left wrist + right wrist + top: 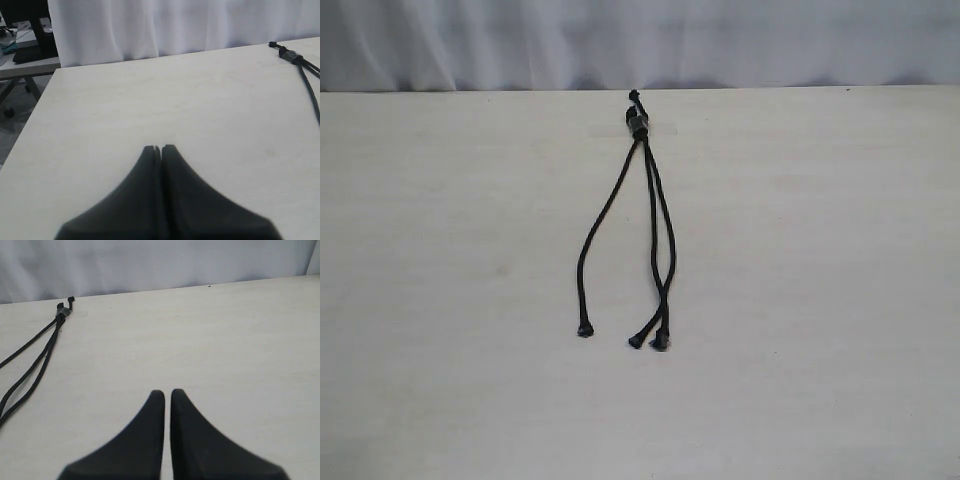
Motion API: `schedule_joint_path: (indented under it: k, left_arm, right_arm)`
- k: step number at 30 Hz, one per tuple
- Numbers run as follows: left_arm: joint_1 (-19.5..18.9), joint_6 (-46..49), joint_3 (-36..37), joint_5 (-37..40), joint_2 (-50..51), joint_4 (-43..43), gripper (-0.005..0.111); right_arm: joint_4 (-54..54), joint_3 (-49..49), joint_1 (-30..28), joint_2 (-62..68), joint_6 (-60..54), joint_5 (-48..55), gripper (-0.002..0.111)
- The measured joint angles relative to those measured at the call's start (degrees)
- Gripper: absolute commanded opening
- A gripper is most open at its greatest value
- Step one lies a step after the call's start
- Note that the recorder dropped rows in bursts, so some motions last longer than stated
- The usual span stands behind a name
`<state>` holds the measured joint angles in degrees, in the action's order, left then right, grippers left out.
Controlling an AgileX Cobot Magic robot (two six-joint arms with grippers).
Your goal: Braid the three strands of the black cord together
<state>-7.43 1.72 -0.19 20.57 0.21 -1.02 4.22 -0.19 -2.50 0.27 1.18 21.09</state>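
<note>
The black cord [638, 122] lies on the pale table, its knotted bundle near the far edge, held under clear tape. From the bundle the three strands run toward the near side. One strand [603, 215] curves off to the left, alone. The other two [660, 230] lie close together and cross near their knobbed tips [636, 342]. Neither gripper shows in the exterior view. My left gripper [160, 148] is shut and empty, well away from the bundle [290, 54]. My right gripper [167, 392] has only a hairline gap, holds nothing, and is far from the strands [35, 360].
A white curtain [620, 40] hangs behind the table's far edge. The left wrist view shows the table's side edge [42, 100] with a dark stand and another desk [30, 45] beyond it. Bare tabletop [440, 300] lies on both sides of the cord.
</note>
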Motion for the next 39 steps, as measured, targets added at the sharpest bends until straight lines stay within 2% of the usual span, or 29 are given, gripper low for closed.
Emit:
schedule_joint_path:
  k: [5, 10, 18, 24, 28, 34, 36, 39]
  left_arm:
    - [0.0, 0.0, 0.0, 0.0, 0.0, 0.0, 0.000]
    - [0.0, 0.0, 0.0, -1.0, 0.0, -0.4, 0.000]
    - [0.0, 0.0, 0.0, -14.2, 0.0, -0.5, 0.000]
    - [0.0, 0.0, 0.0, -24.9, 0.0, -0.5, 0.000]
    - [0.0, -0.4, 0.0, -28.2, 0.0, -0.6, 0.000]
    - [0.0, -1.1, 0.0, -28.7, -0.1, 0.4, 0.000]
    - [-0.2, -1.1, -1.8, -25.5, 0.3, 1.0, 0.000]
    - [-1.6, -1.0, -8.1, -18.0, 5.3, 1.0, 0.000]
  right_arm:
    - [0.0, 0.0, 0.0, 0.0, 0.0, -1.0, 0.004]
    - [0.0, 0.0, 0.0, 0.0, 0.0, -9.3, 0.004]
    - [0.0, 0.0, 0.0, 0.0, 0.0, -23.9, 0.004]
    - [0.0, 0.0, 0.0, 0.0, 0.0, -26.1, 0.004]
    - [0.0, 0.0, 0.0, 0.0, 0.0, -26.2, 0.004]
    - [1.6, 0.0, 0.0, 0.5, 0.0, -25.9, 0.004]
    - [2.2, -1.7, 0.0, 3.1, 0.0, -22.5, 0.004]
    - [2.2, -7.9, 0.0, 10.9, -0.1, -13.7, 0.004]
